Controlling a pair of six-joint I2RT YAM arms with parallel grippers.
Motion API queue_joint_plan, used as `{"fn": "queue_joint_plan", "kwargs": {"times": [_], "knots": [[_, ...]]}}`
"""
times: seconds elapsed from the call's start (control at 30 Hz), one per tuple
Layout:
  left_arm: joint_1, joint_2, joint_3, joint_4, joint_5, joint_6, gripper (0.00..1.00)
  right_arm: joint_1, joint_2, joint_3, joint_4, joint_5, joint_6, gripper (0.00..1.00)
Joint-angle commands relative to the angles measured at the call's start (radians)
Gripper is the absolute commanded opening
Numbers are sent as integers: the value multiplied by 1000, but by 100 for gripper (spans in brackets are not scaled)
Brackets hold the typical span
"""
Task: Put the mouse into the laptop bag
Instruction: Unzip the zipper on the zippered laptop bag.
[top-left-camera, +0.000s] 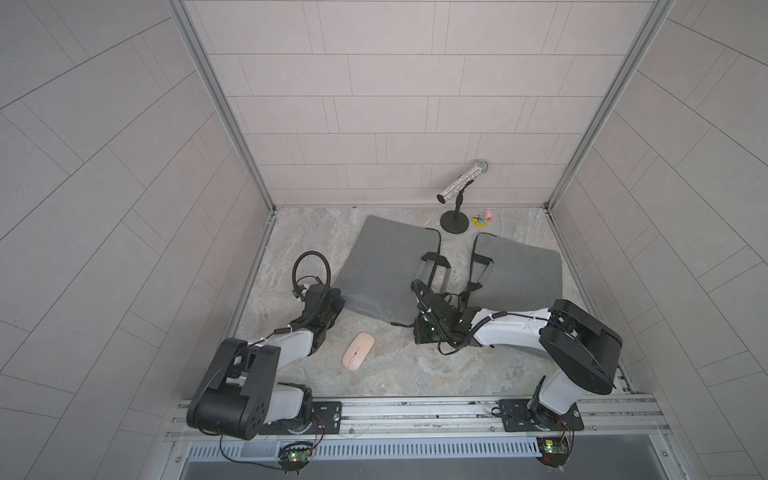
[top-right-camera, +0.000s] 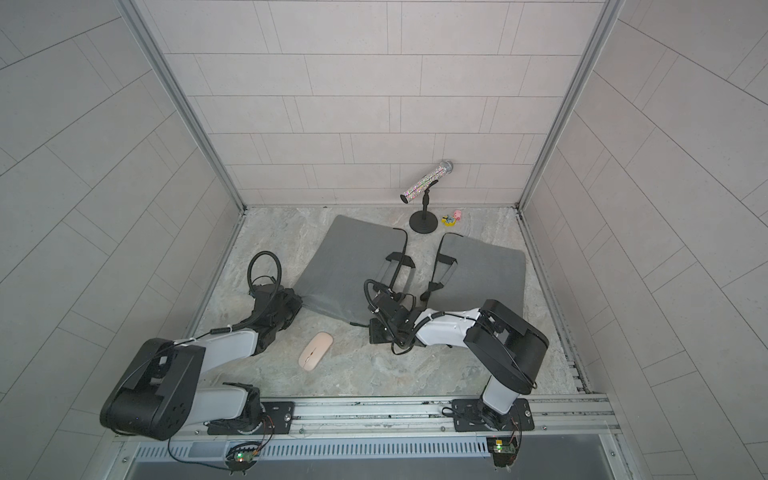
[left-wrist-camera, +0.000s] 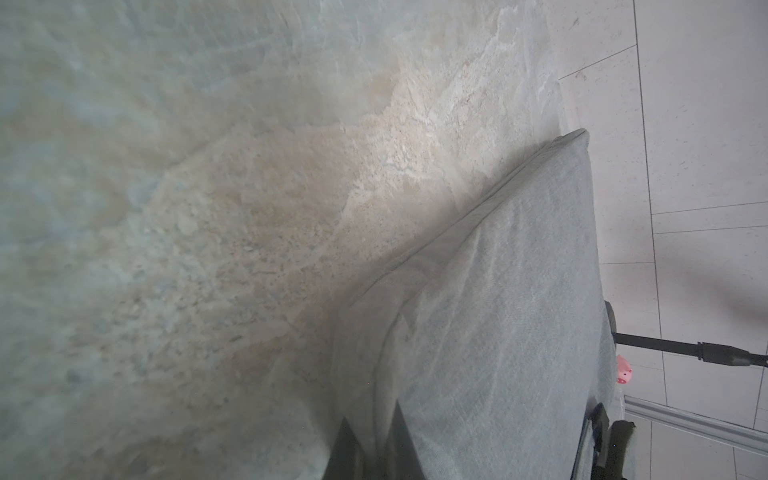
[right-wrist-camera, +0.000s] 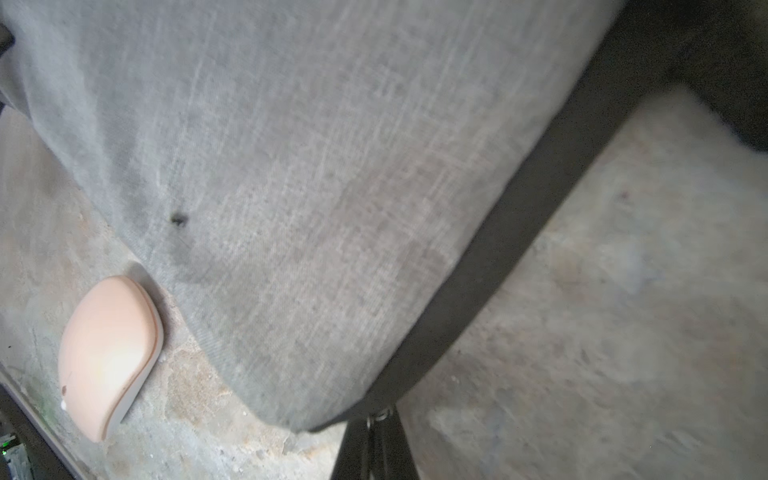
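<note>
Two grippers are clamped shut: the left gripper (left-wrist-camera: 371, 432) on the soft grey woven edge of the laptop bag (top-left-camera: 382, 266), the right gripper (right-wrist-camera: 376, 440) at its black-trimmed corner, apparently on a zipper pull, probably so the mouth can be spread. The smooth, rounded pink mouse (top-left-camera: 358, 351) is left on the stone-look table (top-left-camera: 415, 374), near the bag, not inside.
</note>
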Motion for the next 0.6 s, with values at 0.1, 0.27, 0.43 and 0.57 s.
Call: {"fn": "queue_joint_plan", "kwargs": {"times": [0.1, 0.27, 0.43, 0.57], "knots": [[3, -308, -80, -292, -156, -11, 0, -9, 117, 71, 0, -125, 22, 0], [0, -644, -120, -528, -193, -5, 0, -30, 259, 295, -90, -124, -9, 0], [1, -799, -156, -595, -168, -18, 0, -82, 335, 437, -239, -12, -63, 0], [0, -791, -139, -614, -144, -11, 17, -80, 312, 372, -256, 23, -105, 0]]}}
